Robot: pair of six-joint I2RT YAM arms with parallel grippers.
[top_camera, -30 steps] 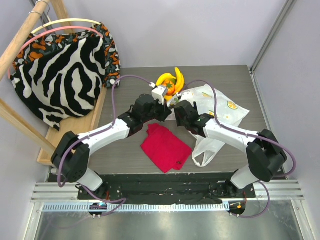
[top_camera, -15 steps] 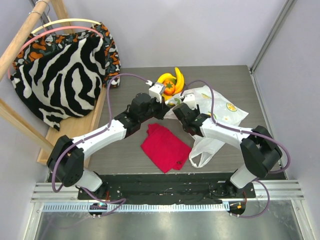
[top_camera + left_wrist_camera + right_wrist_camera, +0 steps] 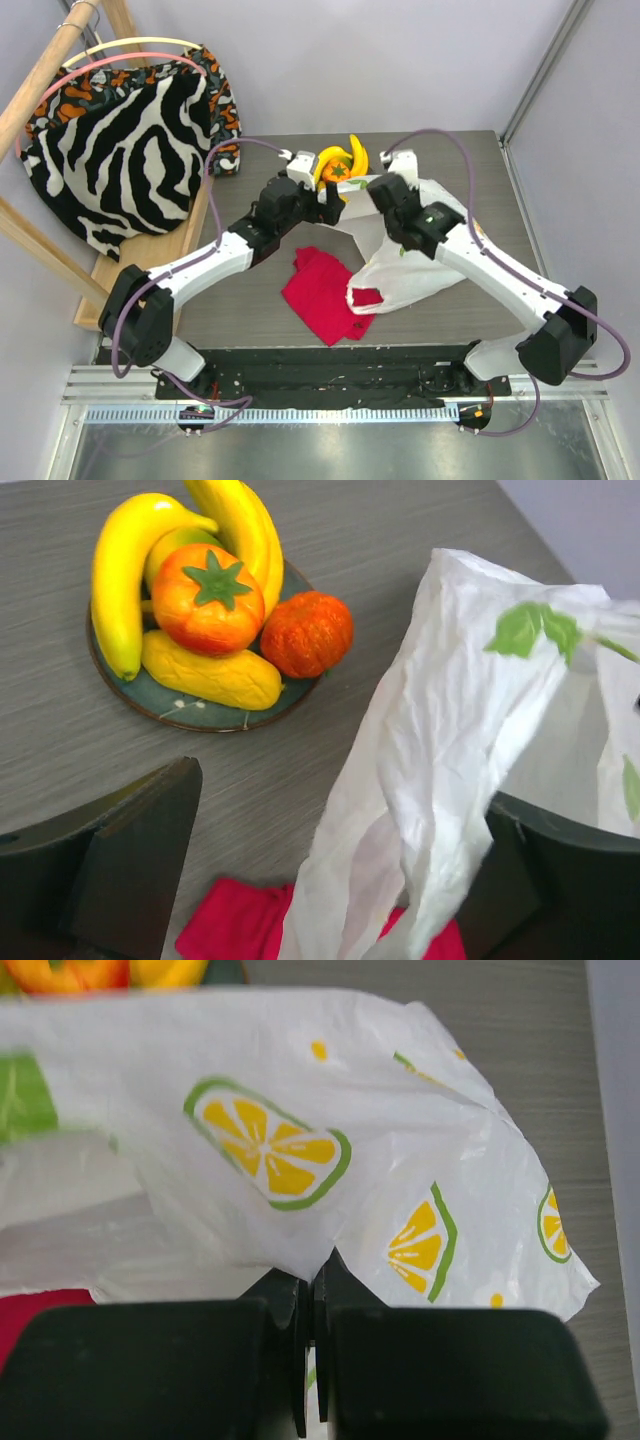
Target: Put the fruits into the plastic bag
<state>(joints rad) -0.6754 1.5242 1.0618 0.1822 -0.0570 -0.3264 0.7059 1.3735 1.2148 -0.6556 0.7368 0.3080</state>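
Observation:
The fruits (image 3: 208,598) lie on a dark plate (image 3: 190,712): yellow bananas (image 3: 115,570), a red-orange one with a green top, a small orange (image 3: 307,633). From above they show at the table's back (image 3: 345,165). The plastic bag (image 3: 420,270) is lifted, and its white, citrus-printed film (image 3: 270,1080) is pinched at an upper edge by my shut right gripper (image 3: 312,1270). From above, that right gripper (image 3: 372,195) is right of the fruits. My left gripper (image 3: 340,800) is wide open, and the bag (image 3: 440,740) hangs loose between its fingers. From above, the left gripper (image 3: 328,203) is just in front of the plate.
A red folded cloth (image 3: 320,290) lies on the table under the hanging bag and also shows below my left fingers (image 3: 230,935). Zebra-striped fabric (image 3: 130,140) hangs on a wooden rack at the left, beyond the table edge.
My right gripper has shut on the bag and raised it, moving back and to the right. The left gripper has opened and let go of the bag.

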